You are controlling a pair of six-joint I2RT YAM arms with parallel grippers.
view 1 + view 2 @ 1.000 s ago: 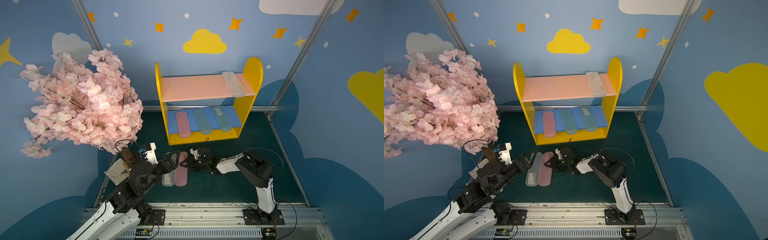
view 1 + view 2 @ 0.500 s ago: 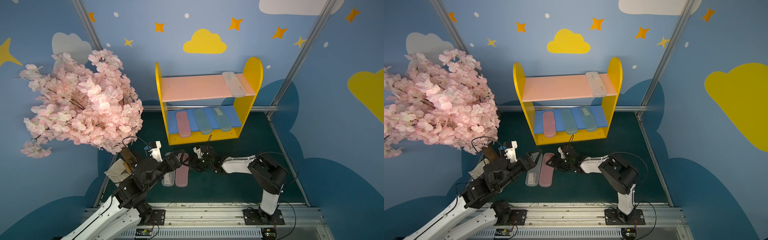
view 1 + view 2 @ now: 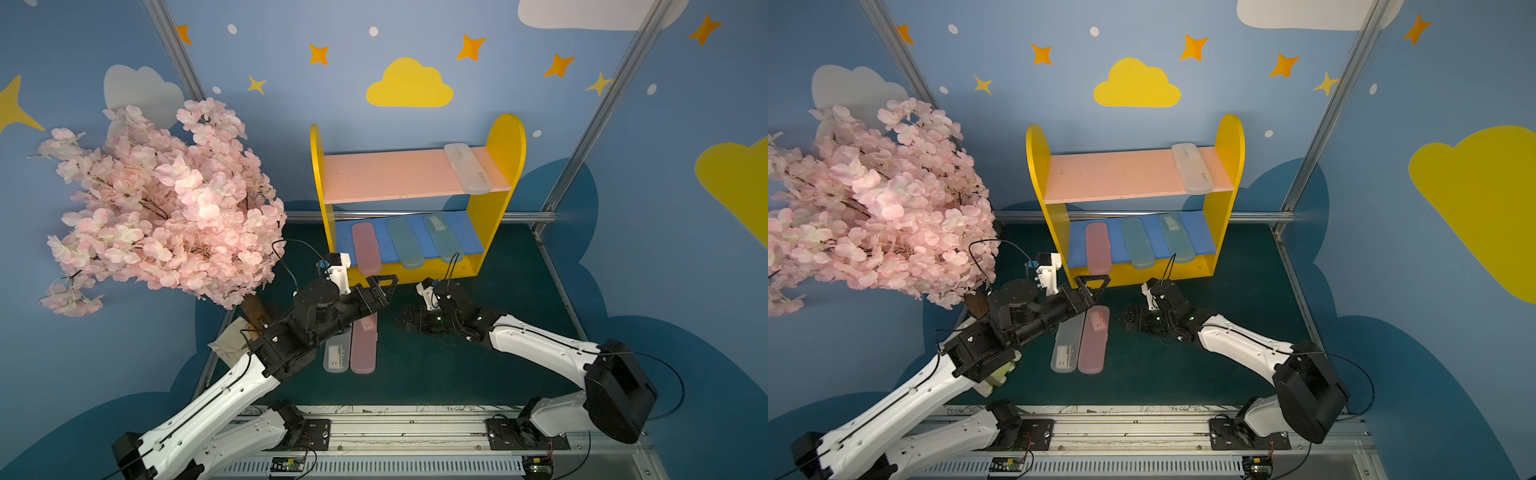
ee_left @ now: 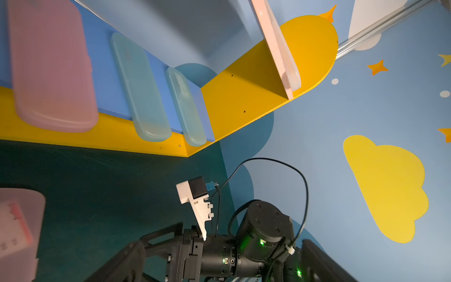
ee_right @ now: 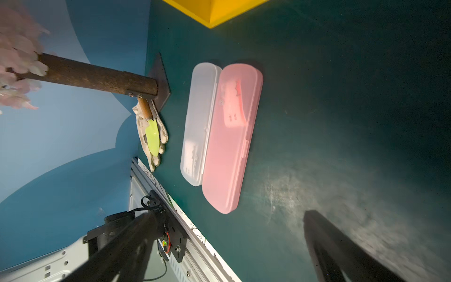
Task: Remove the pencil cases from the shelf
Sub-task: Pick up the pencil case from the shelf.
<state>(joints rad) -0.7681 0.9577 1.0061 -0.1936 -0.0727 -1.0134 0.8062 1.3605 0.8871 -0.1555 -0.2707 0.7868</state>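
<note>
Green mat (image 3: 415,374) with two pencil cases (image 3: 363,347); left gripper (image 3: 388,291), right gripper (image 3: 401,322) agape, empty.

Painted sky all around

Blue walls (image 3: 270,62) carry a yellow cloud (image 3: 409,85), orange stars (image 3: 471,46) and white dots (image 3: 373,31). Slanted metal poles (image 3: 600,112) mark the corners. A pink blossom tree (image 3: 158,208) stands at the left on the dark green worktop (image 3: 436,374), a glove (image 5: 164,133) and green trowel (image 5: 152,136) by its trunk (image 5: 97,78).

Pink artificial blossom tree (image 3: 158,199), brown trunk (image 5: 97,78) on dark base plate (image 5: 161,78). Beside plate, white work glove (image 5: 164,133) with lime-green trowel (image 5: 152,138) lying on it. Dark green bench (image 3: 436,374).
</note>
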